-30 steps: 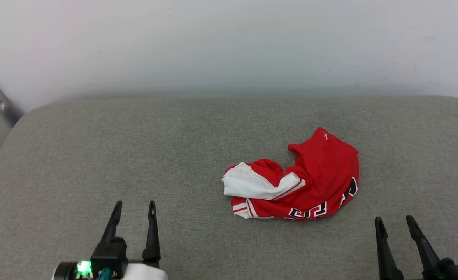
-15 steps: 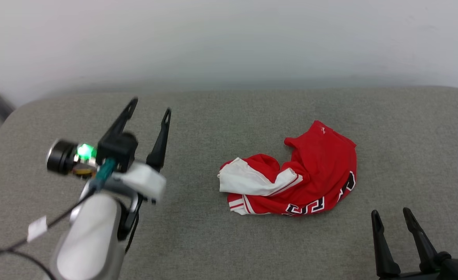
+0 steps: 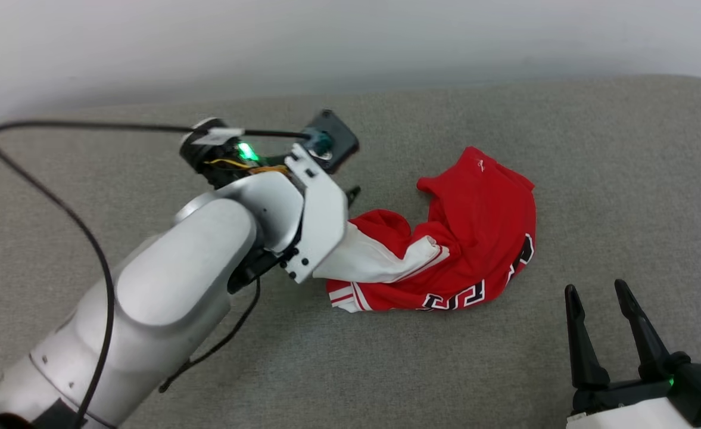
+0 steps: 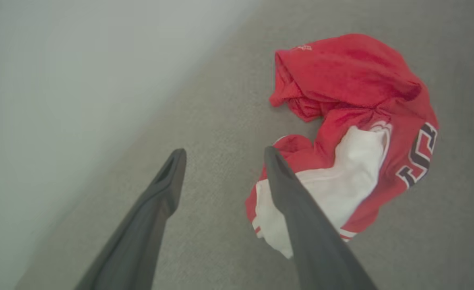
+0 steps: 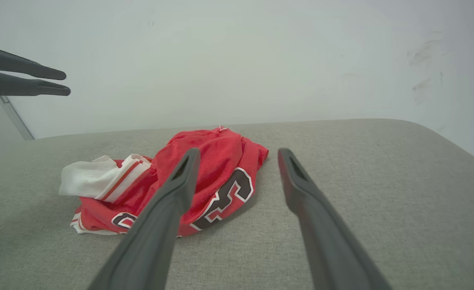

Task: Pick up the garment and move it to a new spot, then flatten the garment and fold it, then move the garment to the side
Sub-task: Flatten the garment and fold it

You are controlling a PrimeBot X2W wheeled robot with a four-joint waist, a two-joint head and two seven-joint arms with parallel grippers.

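Garment [image 3: 481, 238] lay crumpled, ungrasped, just ahead-right of the left gripper [image 4: 224, 155], whose jaws stood spread, empty, by the white sleeve [image 4: 341, 181]. The right gripper [image 3: 595, 290], likewise spread and empty, had the garment ahead-left, apart. Judged: pick-up, relocation, flattening, folding and side placement all remained.

Findings indicate a plain indoor test or robotics-lab station rather than a lived-in home, though the frames do not settle it. The work surface is a broad grey fabric-covered pad [image 3: 505, 369] with rounded far corners, set against a bare off-white wall [image 3: 326, 36] along its far side. The wall carries faint scuff marks [image 5: 422, 56] toward the right and a slanted metal strip [image 5: 16, 117] at the far left, and a loose black cable [image 3: 88, 125] with a white tag runs exposed above the pad, consistent with experimental equipment.
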